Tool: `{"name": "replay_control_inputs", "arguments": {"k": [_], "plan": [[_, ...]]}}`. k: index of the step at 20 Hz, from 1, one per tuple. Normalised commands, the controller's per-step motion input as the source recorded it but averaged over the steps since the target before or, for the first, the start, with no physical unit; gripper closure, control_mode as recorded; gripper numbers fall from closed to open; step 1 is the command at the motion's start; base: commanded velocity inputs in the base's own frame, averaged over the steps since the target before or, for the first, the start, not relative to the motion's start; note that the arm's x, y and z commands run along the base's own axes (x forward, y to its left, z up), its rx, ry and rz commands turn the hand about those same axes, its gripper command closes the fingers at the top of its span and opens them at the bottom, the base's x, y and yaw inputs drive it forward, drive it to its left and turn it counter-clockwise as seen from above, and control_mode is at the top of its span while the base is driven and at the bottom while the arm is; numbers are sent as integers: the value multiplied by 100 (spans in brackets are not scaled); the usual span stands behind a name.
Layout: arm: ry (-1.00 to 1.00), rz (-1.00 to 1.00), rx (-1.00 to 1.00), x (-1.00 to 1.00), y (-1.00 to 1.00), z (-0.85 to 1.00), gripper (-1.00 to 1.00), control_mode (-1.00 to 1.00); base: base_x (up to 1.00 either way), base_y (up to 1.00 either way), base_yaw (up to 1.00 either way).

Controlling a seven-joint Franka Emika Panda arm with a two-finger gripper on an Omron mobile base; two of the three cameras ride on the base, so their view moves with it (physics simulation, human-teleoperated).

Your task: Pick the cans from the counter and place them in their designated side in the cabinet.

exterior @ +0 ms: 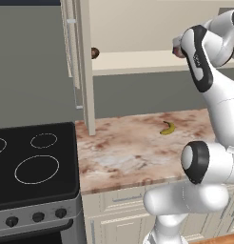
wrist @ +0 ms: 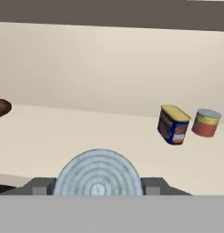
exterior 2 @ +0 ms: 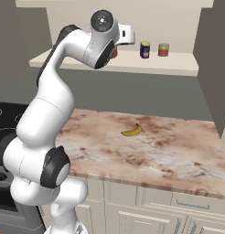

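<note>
The gripper (wrist: 98,189) is closed part-way on a can (wrist: 98,173) whose pale ringed lid faces the hand view, one finger (wrist: 41,185) at each side of it. The held can is on its side, at the front edge of the cabinet shelf (exterior 2: 178,66). In the hand view the blue can (wrist: 173,124) stands at 2 o'clock from the claw, the red-orange can (wrist: 206,122) just beside it, further along the same line. A brown object (wrist: 1,108) lies at 10 o'clock. The likely set-down spot appears ahead of the claw.
</note>
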Motion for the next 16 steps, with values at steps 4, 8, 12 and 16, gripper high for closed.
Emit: {"name": "replay_control_inputs", "arguments": {"k": [4,8,12,16], "plan": [[3,0,0,0,0,-6,100,-100,0,0,0],[2,0,0,0,0,-3,100,-100,0,0,0],[1,0,0,0,0,-1,100,-100,0,0,0],[2,0,0,0,0,-5,100,-100,0,0,0]]}}
